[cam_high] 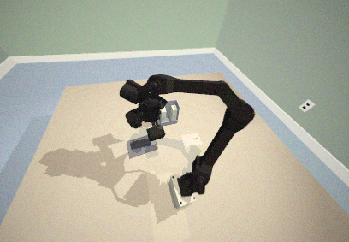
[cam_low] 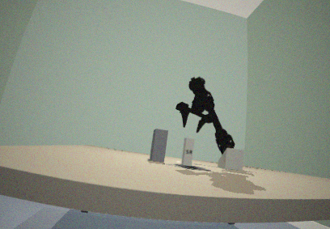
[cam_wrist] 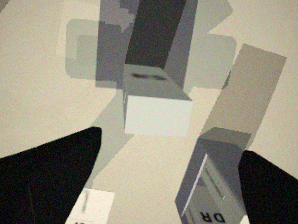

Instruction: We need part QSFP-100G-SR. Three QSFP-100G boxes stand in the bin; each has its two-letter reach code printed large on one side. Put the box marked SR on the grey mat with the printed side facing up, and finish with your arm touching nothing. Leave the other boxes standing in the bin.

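the robot's gripper (cam_high: 145, 126) (cam_low: 191, 129) (cam_wrist: 170, 148) has its fingers spread well apart, with nothing between them. the sr box (cam_low: 187, 159) (cam_wrist: 158, 118) stands on end on the grey mat (cam_high: 133, 151) (cam_wrist: 107, 56), just beneath the fingertips and apart from them in the exterior view. in the wrist view it lies a little ahead of the line between the tips.

its long axis runs straight up from the mat, and that is what the next move turns on. the printed side faces sideways, away from the fingers in the wrist view and towards the exterior camera, so the box is placed but not yet the right way round. it probably needs tipping over with its top going away from the print, so that the sr comes uppermost; tipped the other way, the code would end underneath. a push high on the printed face seems the likely way, though it might slide the box off the mat.

the bin (cam_high: 169, 123) (cam_low: 158, 146) (cam_wrist: 186, 187) stands to one side, with the dr box (cam_wrist: 214, 202) in it.
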`<state>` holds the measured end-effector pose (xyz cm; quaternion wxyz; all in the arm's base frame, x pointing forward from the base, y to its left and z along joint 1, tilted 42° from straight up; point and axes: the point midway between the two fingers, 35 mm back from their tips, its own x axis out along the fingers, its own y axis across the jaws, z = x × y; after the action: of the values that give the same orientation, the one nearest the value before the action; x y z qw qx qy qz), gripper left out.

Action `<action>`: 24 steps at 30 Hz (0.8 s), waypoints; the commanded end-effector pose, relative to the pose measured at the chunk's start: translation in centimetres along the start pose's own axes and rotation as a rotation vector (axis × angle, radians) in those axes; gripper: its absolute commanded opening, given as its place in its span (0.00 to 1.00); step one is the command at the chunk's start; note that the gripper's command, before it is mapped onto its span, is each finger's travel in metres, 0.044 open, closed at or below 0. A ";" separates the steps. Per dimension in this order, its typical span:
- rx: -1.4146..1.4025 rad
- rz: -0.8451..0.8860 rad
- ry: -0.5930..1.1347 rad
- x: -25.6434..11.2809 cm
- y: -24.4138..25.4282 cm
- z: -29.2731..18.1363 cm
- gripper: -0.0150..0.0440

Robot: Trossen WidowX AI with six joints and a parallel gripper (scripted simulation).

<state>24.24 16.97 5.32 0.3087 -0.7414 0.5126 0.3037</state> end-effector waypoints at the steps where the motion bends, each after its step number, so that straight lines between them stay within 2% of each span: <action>1: 0.005 -0.002 -0.005 -1.4 -0.3 0.0 0.97; 2: 0.005 -0.003 -0.005 -1.5 -0.3 0.0 1.00; 5: 0.019 0.003 -0.020 -1.6 -0.3 -0.1 1.00; 17: 0.262 0.075 -0.288 -1.4 -0.5 -1.0 1.00; 24: 0.275 0.078 -0.303 -1.4 -0.5 -1.0 1.00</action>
<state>24.58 17.25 7.19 0.4614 -0.6260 0.5238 0.3476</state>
